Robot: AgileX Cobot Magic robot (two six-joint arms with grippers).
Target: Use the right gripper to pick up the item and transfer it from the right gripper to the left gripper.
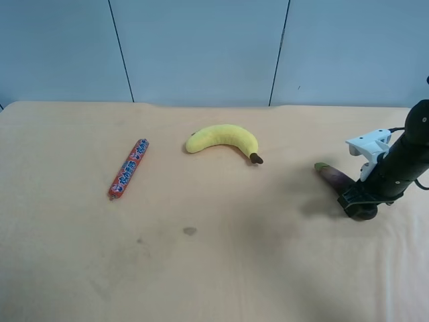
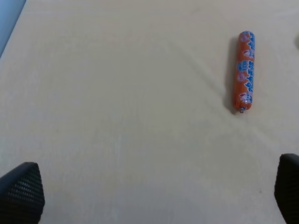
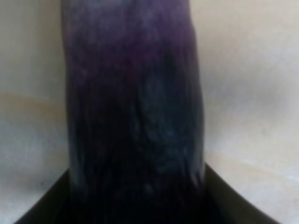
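The toy eggplant [image 1: 334, 176] lies on the table at the exterior high view's right, with its greenish stem end pointing away from the arm. The right gripper [image 1: 358, 204], on the black arm with the white bracket [image 1: 369, 144], is down at table level over the eggplant's dark end. In the right wrist view the eggplant [image 3: 135, 116] fills the frame, and black fingers [image 3: 46, 210] press against both its sides. The left gripper [image 2: 154, 196] is open and empty above bare table, and only its fingertips [image 2: 21, 193] show. The left arm is out of the exterior high view.
A yellow banana [image 1: 224, 139] lies at the middle back. A red-and-blue sausage stick [image 1: 129, 169] lies at the left and also shows in the left wrist view [image 2: 245, 70]. The tan table [image 1: 201, 282] has a small dark stain [image 1: 190, 231]. A blue wall stands behind.
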